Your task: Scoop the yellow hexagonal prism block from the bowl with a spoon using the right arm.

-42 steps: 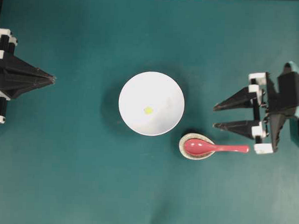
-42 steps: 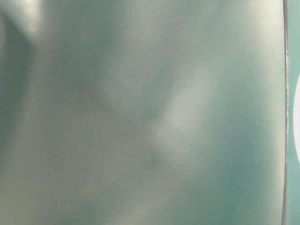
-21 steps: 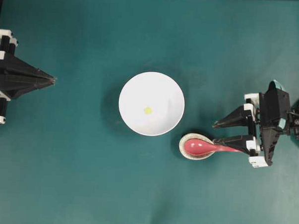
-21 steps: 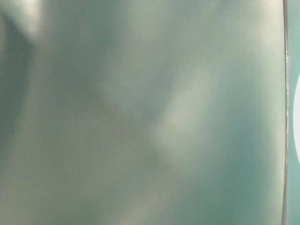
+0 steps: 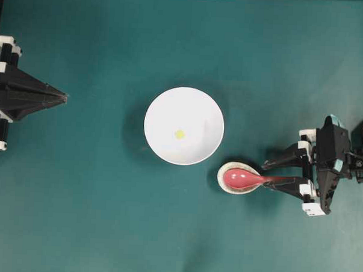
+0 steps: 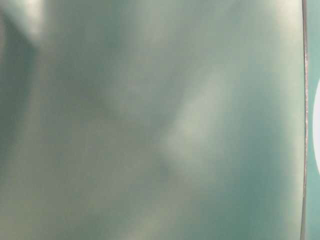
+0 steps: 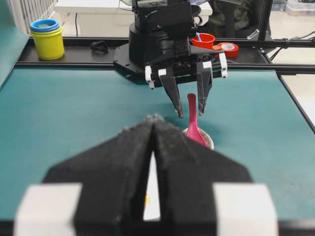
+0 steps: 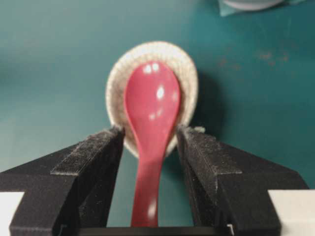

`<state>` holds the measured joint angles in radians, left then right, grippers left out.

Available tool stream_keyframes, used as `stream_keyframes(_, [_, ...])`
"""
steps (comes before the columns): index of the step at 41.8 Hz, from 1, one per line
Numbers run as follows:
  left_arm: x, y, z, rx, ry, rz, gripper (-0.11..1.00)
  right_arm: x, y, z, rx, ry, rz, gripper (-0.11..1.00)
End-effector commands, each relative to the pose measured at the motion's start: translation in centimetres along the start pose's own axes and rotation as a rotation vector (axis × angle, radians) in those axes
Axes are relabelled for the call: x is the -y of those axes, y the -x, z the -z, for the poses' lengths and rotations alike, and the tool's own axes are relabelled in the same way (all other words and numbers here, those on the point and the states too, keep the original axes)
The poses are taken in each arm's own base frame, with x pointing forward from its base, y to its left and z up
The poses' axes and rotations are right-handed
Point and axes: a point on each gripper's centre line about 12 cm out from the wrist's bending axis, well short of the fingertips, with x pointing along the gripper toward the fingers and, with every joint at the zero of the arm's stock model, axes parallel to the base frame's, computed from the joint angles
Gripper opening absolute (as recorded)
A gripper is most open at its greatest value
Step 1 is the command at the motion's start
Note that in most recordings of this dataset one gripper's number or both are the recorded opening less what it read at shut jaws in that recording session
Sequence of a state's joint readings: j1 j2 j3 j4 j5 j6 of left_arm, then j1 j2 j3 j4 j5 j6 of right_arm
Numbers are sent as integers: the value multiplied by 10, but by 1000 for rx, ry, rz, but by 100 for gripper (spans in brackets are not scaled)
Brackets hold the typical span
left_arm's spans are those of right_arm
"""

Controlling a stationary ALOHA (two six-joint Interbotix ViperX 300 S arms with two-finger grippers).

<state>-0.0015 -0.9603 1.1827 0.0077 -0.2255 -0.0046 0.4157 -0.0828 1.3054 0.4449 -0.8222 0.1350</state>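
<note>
Right gripper [image 5: 265, 173] spread wide astride the spoon [image 5: 252, 179] handle, nothing clamped.

Reaching in low from the right edge of the overhead view, fingers pointing toward the bowl [image 5: 184, 125], one either side of the handle with a gap on each side. Spoon scoop seated in the speckled spoon rest [image 8: 151, 92], just beside the bowl. Yellow hexagonal prism block [image 5: 179, 134] lying inside the bowl, near its middle. Left gripper [image 5: 64, 96] pressed shut, parked well apart at the left edge.

Teal table surface [image 5: 93, 216]. Directly on it: white bowl [image 5: 200, 113] near centre; small speckled oval spoon rest [image 5: 226, 185] just beside the bowl's lower-right edge. Surface slightly creased.
</note>
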Motion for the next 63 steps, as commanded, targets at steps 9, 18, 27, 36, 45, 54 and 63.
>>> stream_keyframes(9, [0, -2, -2, 5, 2, 0, 1, -5, -1, 7, 17, -1, 8, 53])
stream_keyframes(18, [0, -2, -2, 2, 3, 0, 1, -3, -3, 17, 5, 3, 38, 53])
stream_keyframes(27, [0, -2, 0, -9, 3, 0, 1, -4, -4, 19, 21, 20, 37, 53])
stream_keyframes(36, [0, -2, 0, -11, 3, 2, 1, -3, -2, 21, 17, 34, 39, 53])
stream_keyframes(45, [0, -2, 0, -11, 2, 1, 1, -3, -2, 20, 19, 51, 40, 52])
stream_keyframes(54, [0, -2, 0, -11, 3, 2, 1, -4, -3, 19, 22, 76, 37, 52])
stream_keyframes(63, [0, -2, 0, -12, 3, 0, 1, -4, -3, 19, 22, 82, 36, 52])
